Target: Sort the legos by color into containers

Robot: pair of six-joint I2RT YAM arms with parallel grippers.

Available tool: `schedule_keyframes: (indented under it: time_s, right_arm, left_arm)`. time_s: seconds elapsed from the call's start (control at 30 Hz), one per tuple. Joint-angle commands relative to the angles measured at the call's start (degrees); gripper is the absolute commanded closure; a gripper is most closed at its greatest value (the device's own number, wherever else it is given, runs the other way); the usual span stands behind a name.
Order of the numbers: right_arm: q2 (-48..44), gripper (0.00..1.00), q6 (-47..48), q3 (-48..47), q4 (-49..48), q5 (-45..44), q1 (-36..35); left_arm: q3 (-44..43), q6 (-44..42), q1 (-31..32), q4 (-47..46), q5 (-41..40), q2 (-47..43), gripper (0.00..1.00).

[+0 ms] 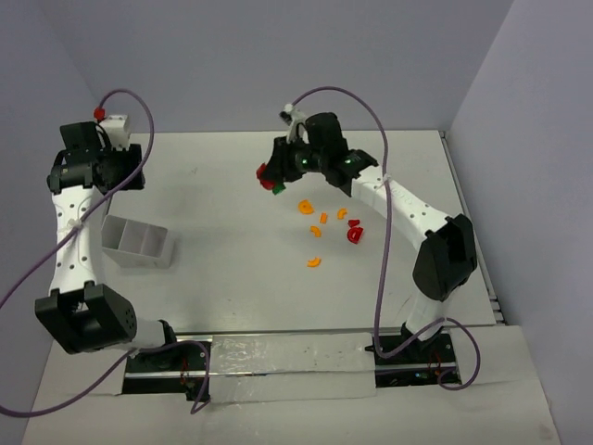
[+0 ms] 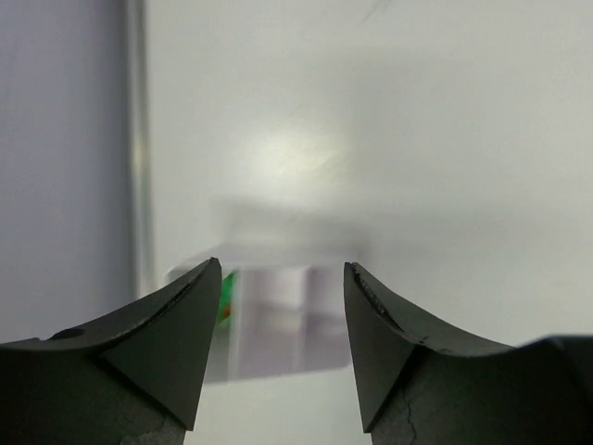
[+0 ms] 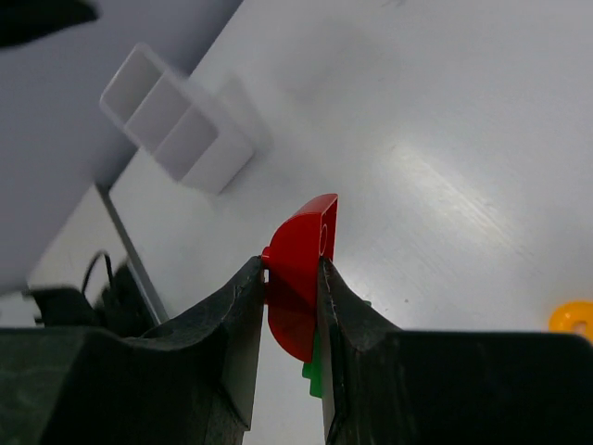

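Right tool (image 3: 292, 271) clamped on red half-disc (image 3: 304, 243), left tool (image 2: 283, 278) apart; looks like transport step, next needs left tool over to held piece.

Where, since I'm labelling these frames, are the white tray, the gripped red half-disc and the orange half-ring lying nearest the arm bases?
white tray (image 1: 139, 256): top external view, on its near side wall.
red half-disc (image 3: 301, 246): right wrist view, on its broad face.
orange half-ring (image 1: 313, 261): top external view, on its arch.
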State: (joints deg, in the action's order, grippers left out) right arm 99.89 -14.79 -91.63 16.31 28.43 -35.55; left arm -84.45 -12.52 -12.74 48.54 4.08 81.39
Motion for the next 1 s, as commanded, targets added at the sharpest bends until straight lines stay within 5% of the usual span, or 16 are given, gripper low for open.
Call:
schedule_keyframes:
  time_s: [0.0,0.23,0.3,0.5,0.63,0.97]
  right_arm:
    - [1.4,1.00,-24.4,-3.3,-4.3,-8.8,6.0]
    - [5.3,1.00,-47.9,-9.8,7.7,-13.0,10.2]
    - [6.1,1.00,-53.0,-7.7,2.9,-5.8,10.9]
    - [4.5,1.00,-62.8,-1.4,-4.6,-3.8,9.8]
    - [4.1,1.00,-64.5,-0.9,-4.5,-4.1,9.5]
    - [3.8,1.00,-65.9,0.0,-5.2,-3.0,9.0]
  left_arm:
    - [-0.8,18.4,2.8,-7.6,23.5,-6.0,0.36]
    - [5.6,35.7,20.7,-20.5,21.7,-8.0,0.33]
    - [6.7,39.9,25.2,-22.4,15.9,-7.2,0.25]
    - [7.9,41.0,37.1,-28.6,6.8,-6.2,0.14]
    - [7.6,41.5,41.6,-31.9,-0.1,-5.1,0.13]
    - [2.1,47.7,43.0,-28.8,-1.1,3.6,0.17]
